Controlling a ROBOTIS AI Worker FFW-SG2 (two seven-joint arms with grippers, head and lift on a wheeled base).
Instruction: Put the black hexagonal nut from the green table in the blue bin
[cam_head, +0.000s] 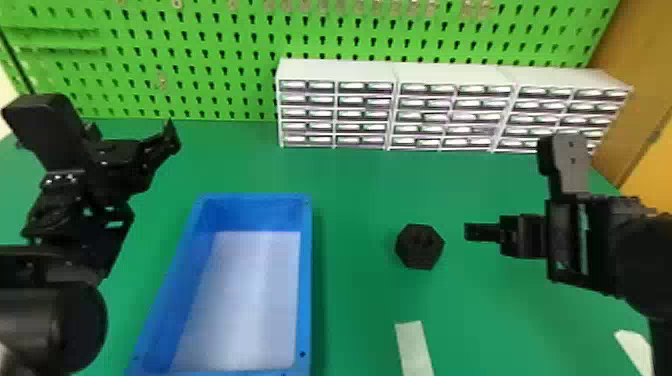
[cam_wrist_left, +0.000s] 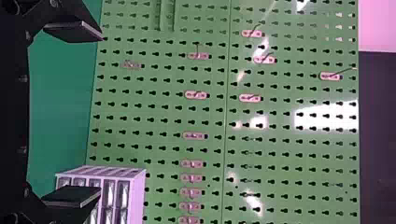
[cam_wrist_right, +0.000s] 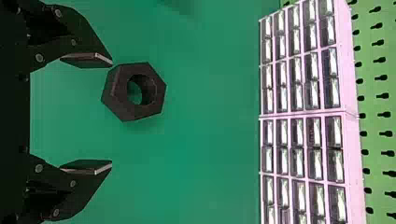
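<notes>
The black hexagonal nut (cam_head: 419, 246) lies flat on the green table (cam_head: 365, 200), to the right of the blue bin (cam_head: 306, 280). My right gripper (cam_head: 481, 231) is just right of the nut in the head view. In the right wrist view the right gripper (cam_wrist_right: 112, 114) is open, and the nut (cam_wrist_right: 117, 88) shows by the fingertips, closer to one finger than the other, with nothing gripped. My left gripper (cam_head: 131, 135) is beyond the bin at the left. Its fingers stand open and empty in the left wrist view, where the left gripper (cam_wrist_left: 101, 112) faces the pegboard.
White drawer cabinets (cam_head: 337, 70) stand along the back, against a green pegboard (cam_head: 240, 60). A pale strip (cam_head: 414, 350) lies on the table at the front, and another white piece (cam_head: 635, 350) is at the front right. A wooden surface (cam_head: 630, 100) borders the right side.
</notes>
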